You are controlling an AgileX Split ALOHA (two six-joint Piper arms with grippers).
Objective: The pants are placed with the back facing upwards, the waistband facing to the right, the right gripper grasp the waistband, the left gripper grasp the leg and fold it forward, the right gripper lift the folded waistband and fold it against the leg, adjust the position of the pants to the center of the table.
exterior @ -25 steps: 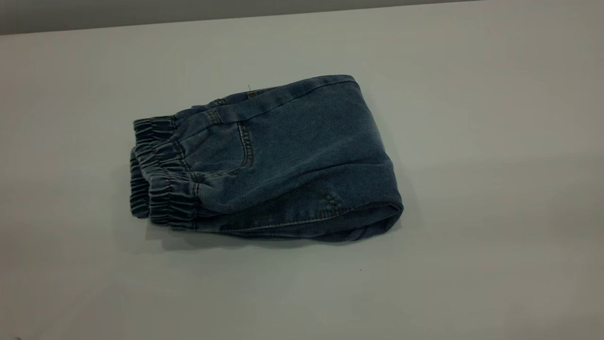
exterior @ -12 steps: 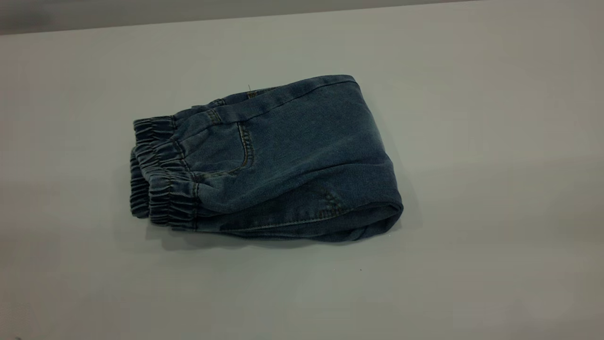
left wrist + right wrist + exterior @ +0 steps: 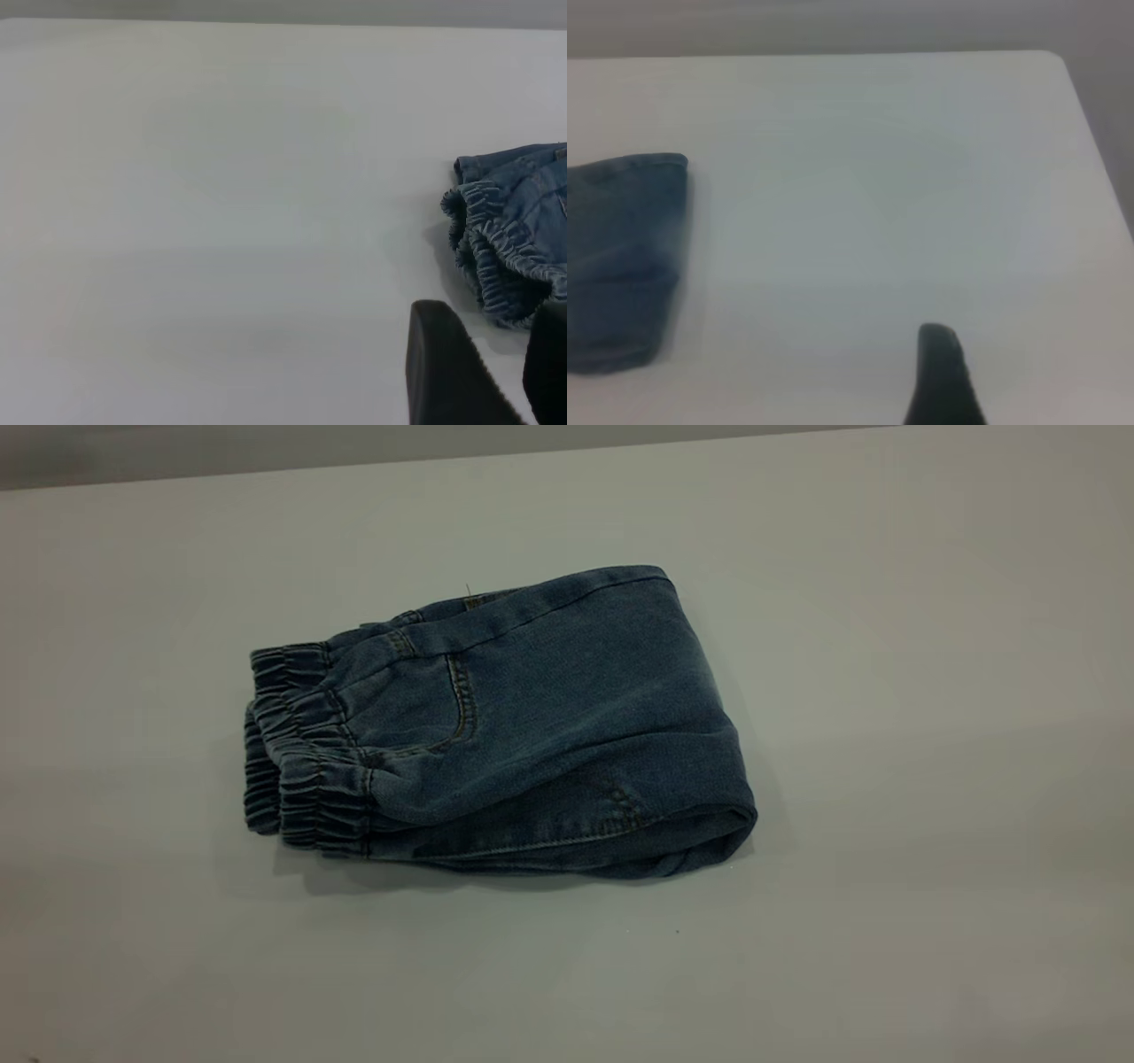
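The blue denim pants (image 3: 505, 726) lie folded into a compact bundle near the middle of the white table (image 3: 886, 691). Their gathered elastic waistband (image 3: 301, 753) is at the bundle's left end, and the rounded fold (image 3: 718, 806) is at its right end. A back pocket seam faces up. Neither gripper shows in the exterior view. In the left wrist view my left gripper (image 3: 492, 312) is open and holds nothing, high above the table and well away from the pants (image 3: 514, 230). In the right wrist view my right gripper (image 3: 939, 376) hovers over bare table, well apart from the pants (image 3: 620, 257).
The table's far edge (image 3: 354, 465) runs along the back. A rounded table corner (image 3: 1063, 62) shows in the right wrist view. Bare tabletop surrounds the pants on all sides.
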